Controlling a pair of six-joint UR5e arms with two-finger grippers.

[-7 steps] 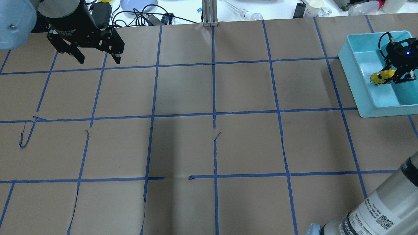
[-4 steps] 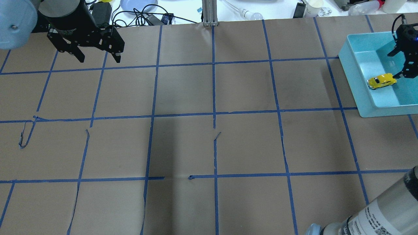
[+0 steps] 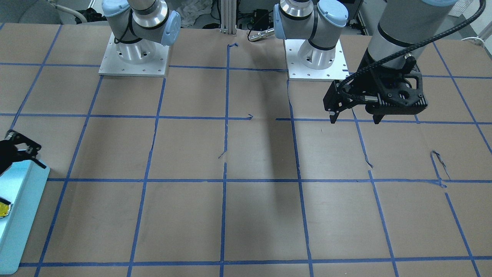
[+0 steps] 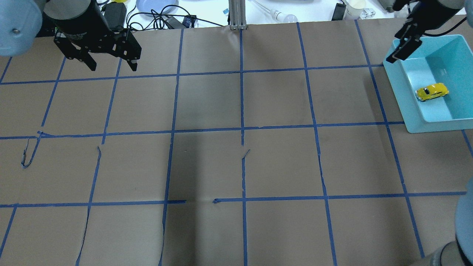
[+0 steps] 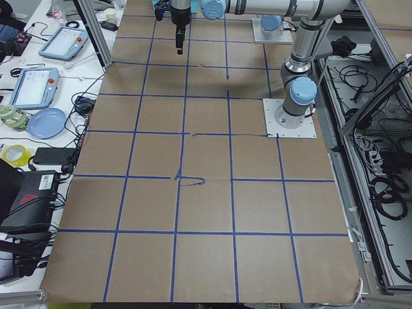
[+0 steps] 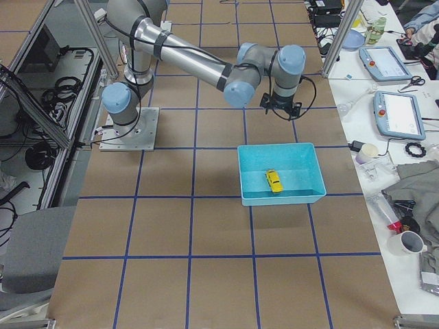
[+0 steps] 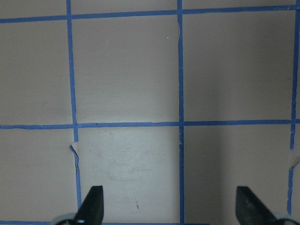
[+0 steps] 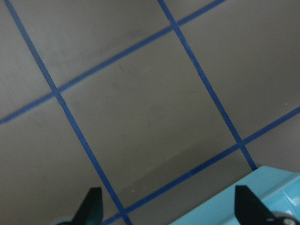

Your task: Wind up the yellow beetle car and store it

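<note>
- Tray (image 4: 402, 92): teal, rectangular, smooth-walled; held the car (image 4: 431, 91), rounded, yellow, on its wheels beside one wall.
- Right gripper (image 8: 169, 207): spread wide, empty, above the tray's corner.
- Left gripper (image 4: 112, 67): spread wide, empty, over brown paper (image 4: 207, 103).

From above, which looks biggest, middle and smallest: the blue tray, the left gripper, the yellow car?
1. blue tray
2. left gripper, though it hangs nearer the camera, which enlarges it
3. yellow beetle car, by far the smallest
</note>
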